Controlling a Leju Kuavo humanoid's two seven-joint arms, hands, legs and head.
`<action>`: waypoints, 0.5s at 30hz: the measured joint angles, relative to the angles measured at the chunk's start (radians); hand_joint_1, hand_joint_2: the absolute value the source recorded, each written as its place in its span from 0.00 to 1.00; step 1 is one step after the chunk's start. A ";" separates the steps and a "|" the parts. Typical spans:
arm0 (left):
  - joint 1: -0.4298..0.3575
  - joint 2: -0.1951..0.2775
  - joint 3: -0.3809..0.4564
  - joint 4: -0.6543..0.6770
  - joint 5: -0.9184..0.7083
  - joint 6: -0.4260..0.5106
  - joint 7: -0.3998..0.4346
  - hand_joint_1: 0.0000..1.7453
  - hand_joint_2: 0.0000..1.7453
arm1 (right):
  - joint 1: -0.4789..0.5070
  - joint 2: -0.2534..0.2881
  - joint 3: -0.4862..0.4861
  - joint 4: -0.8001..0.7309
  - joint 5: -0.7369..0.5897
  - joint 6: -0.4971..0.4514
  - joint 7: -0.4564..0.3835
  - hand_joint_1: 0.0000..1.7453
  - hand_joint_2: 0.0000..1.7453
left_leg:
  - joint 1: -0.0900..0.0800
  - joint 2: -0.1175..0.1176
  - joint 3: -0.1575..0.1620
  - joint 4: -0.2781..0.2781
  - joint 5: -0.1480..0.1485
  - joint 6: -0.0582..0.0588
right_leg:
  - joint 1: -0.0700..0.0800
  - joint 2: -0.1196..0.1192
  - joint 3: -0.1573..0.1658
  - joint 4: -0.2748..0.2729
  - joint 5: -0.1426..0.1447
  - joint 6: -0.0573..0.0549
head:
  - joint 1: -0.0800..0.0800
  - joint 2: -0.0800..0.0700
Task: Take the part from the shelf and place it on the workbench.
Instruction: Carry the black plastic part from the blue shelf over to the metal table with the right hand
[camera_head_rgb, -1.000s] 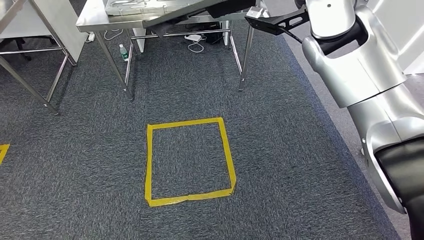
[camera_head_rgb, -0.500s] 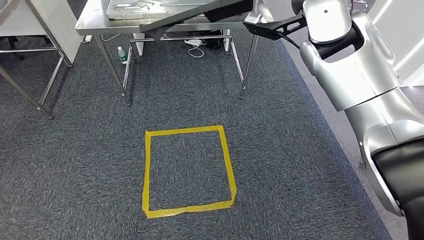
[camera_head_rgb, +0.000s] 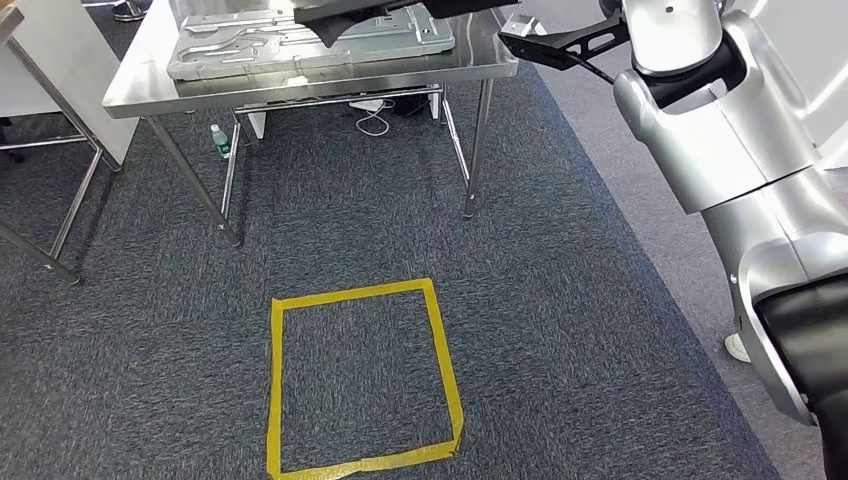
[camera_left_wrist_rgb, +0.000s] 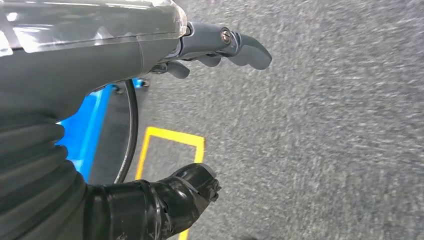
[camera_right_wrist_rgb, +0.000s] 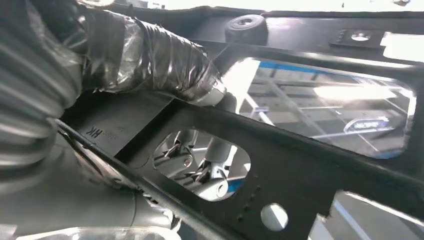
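I hold a flat black frame part (camera_right_wrist_rgb: 310, 165) with several cut-outs in my right hand (camera_right_wrist_rgb: 150, 65); the taped thumb presses on its top face and the fingers lie under it. In the head view this black part (camera_head_rgb: 560, 45) juts from my raised right arm across the top of the picture, above the steel workbench (camera_head_rgb: 140, 85). A silver pressed-metal panel (camera_head_rgb: 300, 45) lies on that bench. My left hand (camera_left_wrist_rgb: 150, 45) hangs over the carpet with its fingers apart and nothing in it.
A yellow tape square (camera_head_rgb: 360, 380) marks the grey carpet in front of the bench. Under the bench lie a small bottle (camera_head_rgb: 218, 140) and white cables (camera_head_rgb: 375, 110). Another table's legs (camera_head_rgb: 60, 210) stand at the left. A lighter floor strip (camera_head_rgb: 640, 180) runs along the right.
The whole picture has shifted: the camera moved, and the bench top now shows more fully and the tape square sits lower. My right hand still holds the black part.
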 joint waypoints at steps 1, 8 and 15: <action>0.002 0.000 0.000 0.000 0.001 0.002 0.005 0.00 1.00 | 0.001 0.000 0.000 0.001 0.000 0.000 -0.002 1.00 1.00 | -0.005 0.000 -0.013 -0.046 0.023 0.006 | 0.002 0.003 0.012 0.001 -0.011 0.000 | 0.000 0.000; 0.006 0.005 0.002 0.000 0.008 0.009 0.028 0.00 1.00 | 0.018 0.001 0.000 0.014 0.000 0.000 -0.017 1.00 1.00 | -0.021 -0.012 -0.009 -0.251 0.338 0.040 | 0.011 0.011 0.038 0.013 -0.072 0.025 | 0.000 0.000; 0.000 0.002 0.003 0.000 0.014 0.014 0.039 0.00 1.00 | 0.024 0.002 0.000 0.022 0.000 0.000 -0.017 1.00 1.00 | -0.009 -0.010 0.032 -0.257 0.298 0.046 | -0.021 -0.015 -0.143 0.287 -0.136 0.065 | 0.001 0.000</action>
